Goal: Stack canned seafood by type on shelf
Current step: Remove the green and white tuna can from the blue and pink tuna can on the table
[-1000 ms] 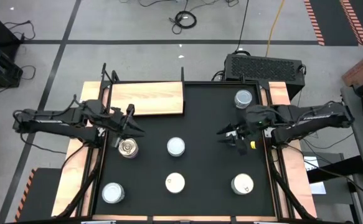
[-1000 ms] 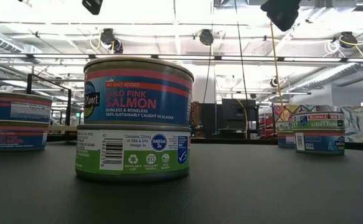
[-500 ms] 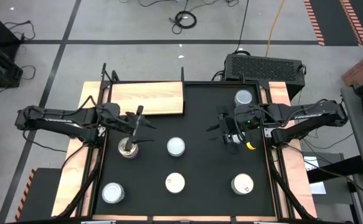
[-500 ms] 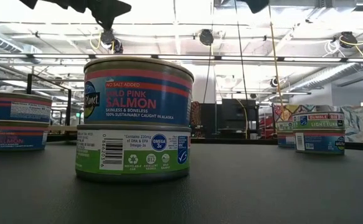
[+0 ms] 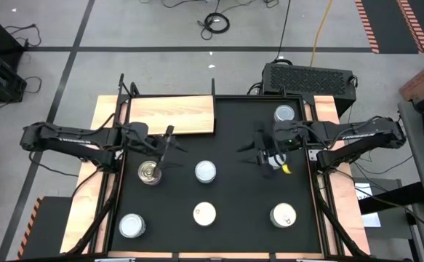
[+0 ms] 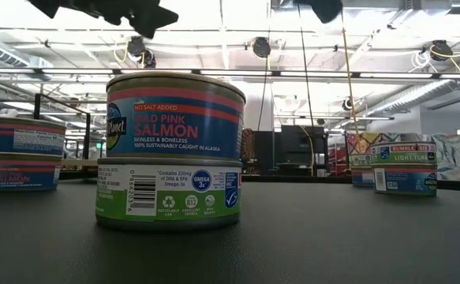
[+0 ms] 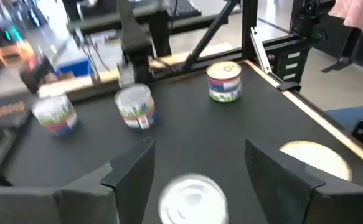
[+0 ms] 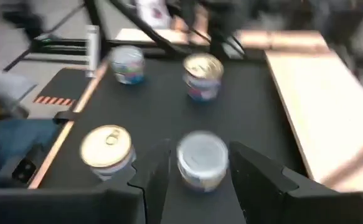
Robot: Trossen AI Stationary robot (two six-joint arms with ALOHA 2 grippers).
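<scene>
Seven stacks of canned seafood stand apart on the black tabletop (image 5: 230,116), and the wooden shelf (image 5: 172,115) at eleven o'clock carries nothing yet, so no sorting has reached it. From above, a pale-topped tin (image 5: 206,172) sits at the centre, a gold-topped tin (image 5: 150,173) at its nine o'clock, three more along the six o'clock edge, one (image 5: 285,115) at one o'clock near the back rim, and one beneath the right gripper. The low view shows why they look tall: a blue salmon tin (image 6: 175,115) rests squarely on a green-labelled one (image 6: 169,196), so types are mixed and must be split before stacking. The left gripper (image 5: 168,149) hovers just beyond the gold-topped tin, fingers apart; its wrist view frames the pale-topped tin (image 7: 192,199) between the spread fingers (image 7: 131,171), which suggests an approach lined up on it. The right gripper (image 5: 259,153) hangs at the centre tin's two o'clock, fingers likewise spread, and its own view centres that pale lid (image 8: 202,155), but it hangs over another stack, so neither arm should need to yield.
</scene>
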